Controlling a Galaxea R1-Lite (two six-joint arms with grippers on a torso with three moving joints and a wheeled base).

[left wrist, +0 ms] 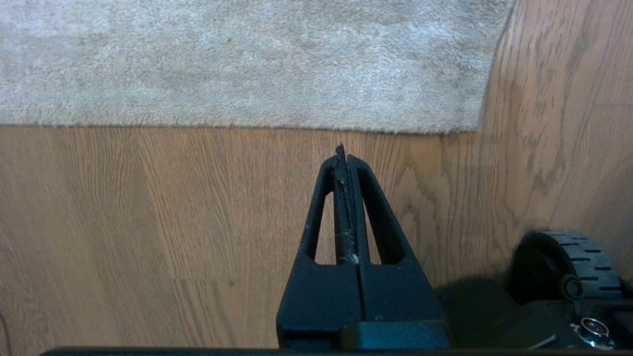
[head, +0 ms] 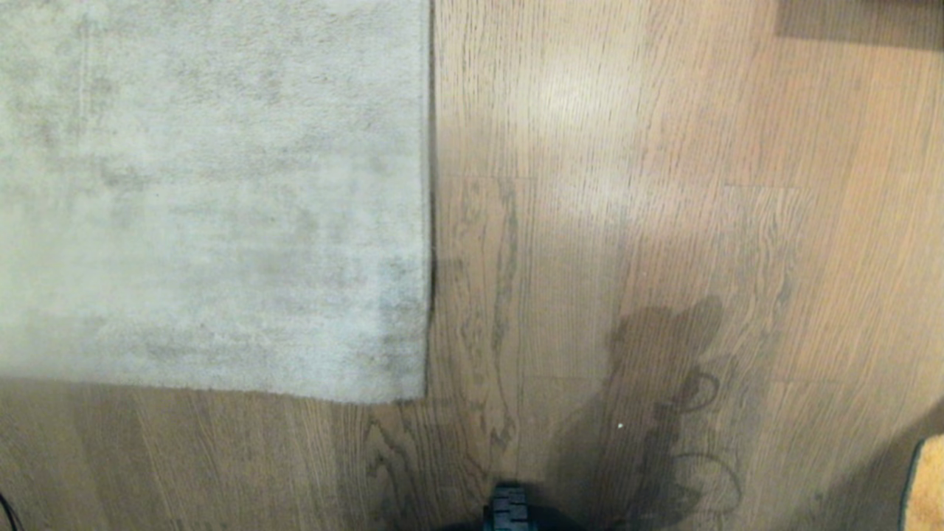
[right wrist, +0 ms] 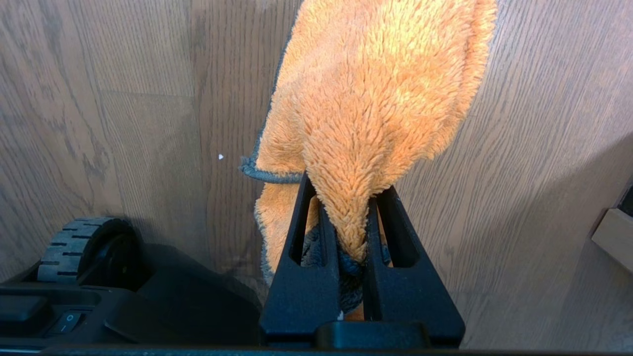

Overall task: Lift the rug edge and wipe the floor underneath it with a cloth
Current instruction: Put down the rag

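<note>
The pale grey-beige rug [head: 214,192] lies flat at the upper left, its corner near the middle. The rug edge [head: 430,221] runs straight along the brown wood-grain floor [head: 590,221]. In the left wrist view my left gripper [left wrist: 343,157] is shut and empty, hovering over bare floor [left wrist: 148,222] a short way from the rug edge [left wrist: 247,127]. My right gripper [right wrist: 346,190] is shut on the fuzzy orange cloth [right wrist: 376,84], which drapes beyond the fingers and shows a dark grey hem [right wrist: 267,175]. A sliver of the cloth [head: 925,487] shows at the head view's lower right.
My base's black ribbed wheel [left wrist: 568,259] [right wrist: 74,247] stands close beside each parked arm and peeks in at the head view's near edge [head: 509,509]. A pale wooden piece [right wrist: 613,237] sits to one side. A dark patch [head: 863,18] lies far right.
</note>
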